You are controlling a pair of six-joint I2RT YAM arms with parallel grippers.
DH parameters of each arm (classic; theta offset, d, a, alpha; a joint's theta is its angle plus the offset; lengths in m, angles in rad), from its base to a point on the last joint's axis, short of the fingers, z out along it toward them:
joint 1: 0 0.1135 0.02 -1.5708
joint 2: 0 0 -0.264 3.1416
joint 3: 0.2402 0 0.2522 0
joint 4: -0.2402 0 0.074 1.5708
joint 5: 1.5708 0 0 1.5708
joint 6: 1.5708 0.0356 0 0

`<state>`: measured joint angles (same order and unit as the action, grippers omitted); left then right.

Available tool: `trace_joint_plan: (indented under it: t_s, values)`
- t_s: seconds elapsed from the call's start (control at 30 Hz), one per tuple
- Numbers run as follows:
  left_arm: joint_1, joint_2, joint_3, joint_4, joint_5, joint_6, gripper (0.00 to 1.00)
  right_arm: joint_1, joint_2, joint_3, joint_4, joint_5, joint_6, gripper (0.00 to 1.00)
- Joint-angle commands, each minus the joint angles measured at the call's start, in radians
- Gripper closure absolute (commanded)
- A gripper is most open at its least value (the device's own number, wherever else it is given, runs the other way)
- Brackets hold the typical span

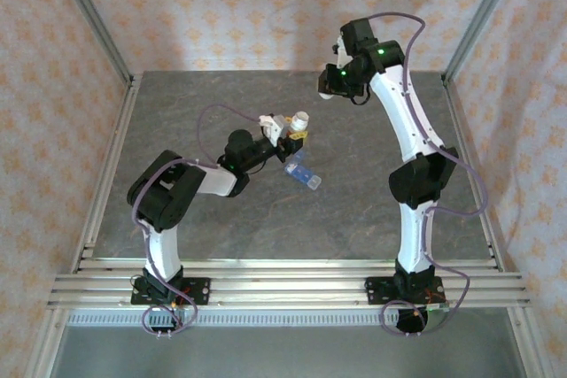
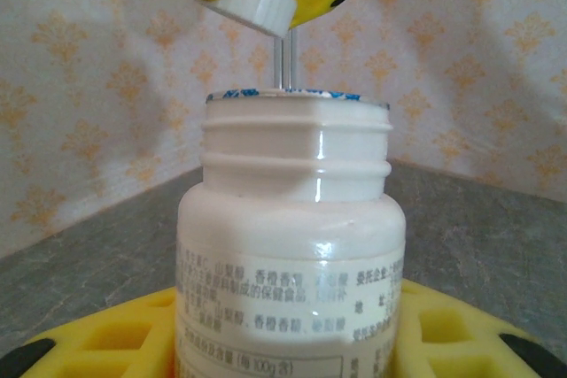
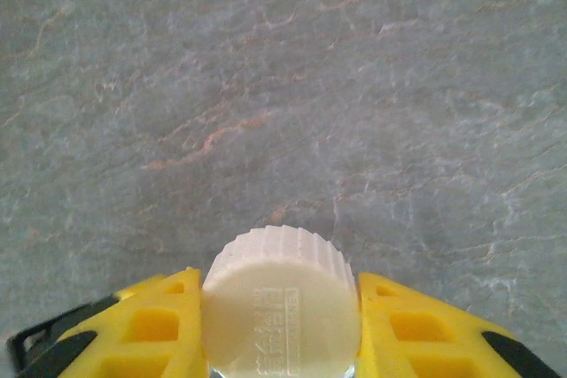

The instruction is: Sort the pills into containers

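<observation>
Here's the left tool (image 2: 283,343) pinching the white bottle (image 2: 292,245) upright by its body, a yellow finger on either side. Over to the right tool (image 3: 283,329), clamped on the ribbed white cap (image 3: 282,294), above and beyond the bottle's mouth and apart from it. So the bottle is uncapped, and I'd call the opening step done. A thin printed edge sits across the mouth; seal or not, I cannot tell. The light-blue pill box (image 1: 303,171) lies on the worktop (image 1: 292,227) just nearside of the bottle, its contents too small to make out. Pouring and sorting look to be all ahead.
</observation>
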<state>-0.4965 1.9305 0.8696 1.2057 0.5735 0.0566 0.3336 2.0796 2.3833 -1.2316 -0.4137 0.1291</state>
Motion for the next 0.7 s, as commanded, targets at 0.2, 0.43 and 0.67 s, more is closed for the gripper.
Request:
trace_joint_plan:
  t_s: [0.2, 0.43, 0.67]
  values:
    - [0.005, 0.108, 0.103, 0.077, 0.067, 0.057, 1.0, 0.002, -0.004, 0.01, -0.134, -0.08, -0.08, 0.71]
    - [0.005, 0.139, 0.137, 0.077, 0.078, 0.071, 1.0, 0.007, -0.003, -0.014, -0.156, -0.148, -0.111, 0.71]
    - [0.006, 0.155, 0.154, 0.074, 0.091, 0.075, 1.0, 0.031, 0.011, -0.029, -0.173, -0.162, -0.134, 0.71]
